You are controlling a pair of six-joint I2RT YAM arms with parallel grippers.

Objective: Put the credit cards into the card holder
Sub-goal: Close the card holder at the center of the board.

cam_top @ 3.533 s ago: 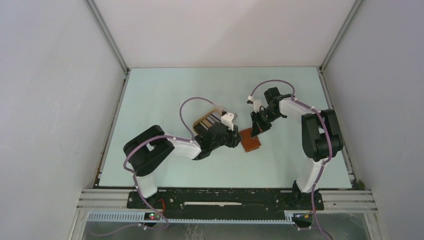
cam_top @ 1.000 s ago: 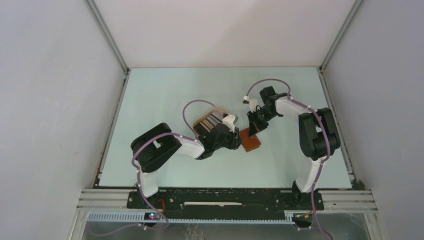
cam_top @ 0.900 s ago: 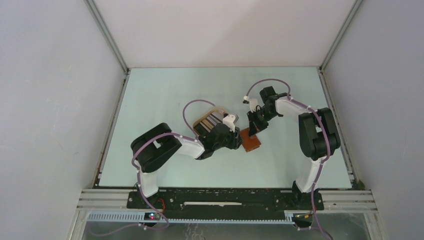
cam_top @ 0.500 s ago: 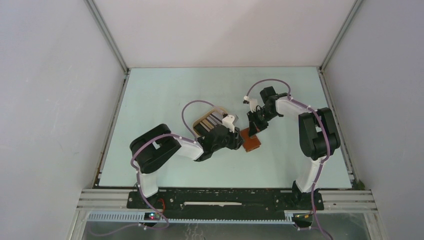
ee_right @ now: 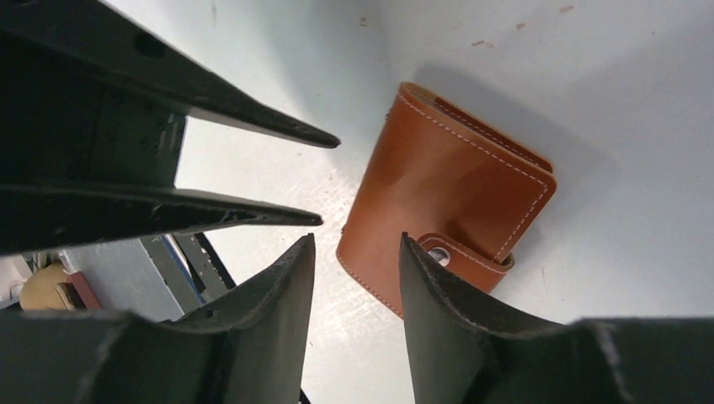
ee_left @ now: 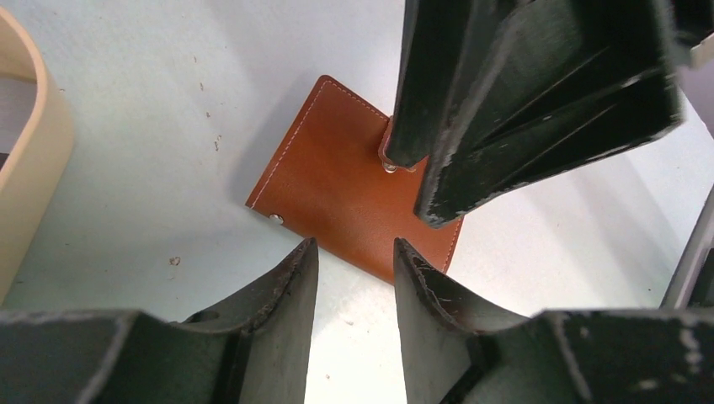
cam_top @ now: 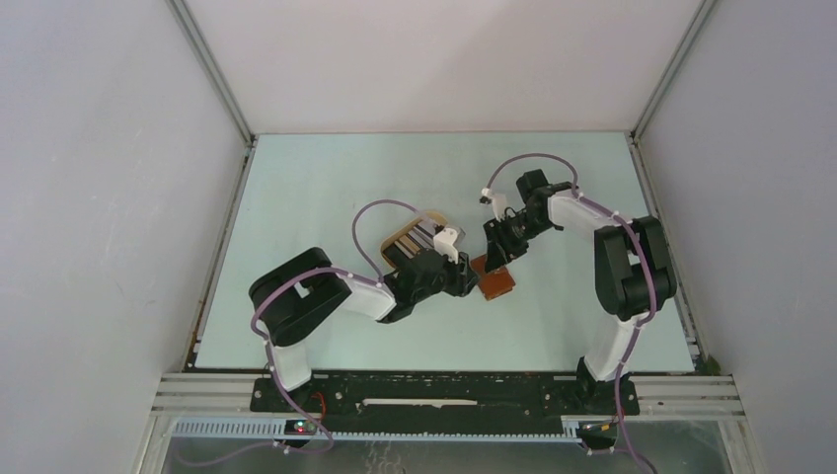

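The card holder, a reddish-brown leather wallet, lies folded shut on the table with its snap tab wrapped over one edge. My left gripper is open just off its left edge, nothing between the fingers. My right gripper hovers open over the tab end; its fingers hang right above the snap. The credit cards stand as dark and light strips in the tan tray, partly hidden by my left wrist.
The tan oval tray's rim is close on the left of my left gripper. Both arms crowd the middle of the pale green table. Grey walls enclose the table on three sides.
My right gripper has gone from shut to open at the holder's tab end and lifted a little. My left arm has drawn slightly back toward the near left. The holder stays put.
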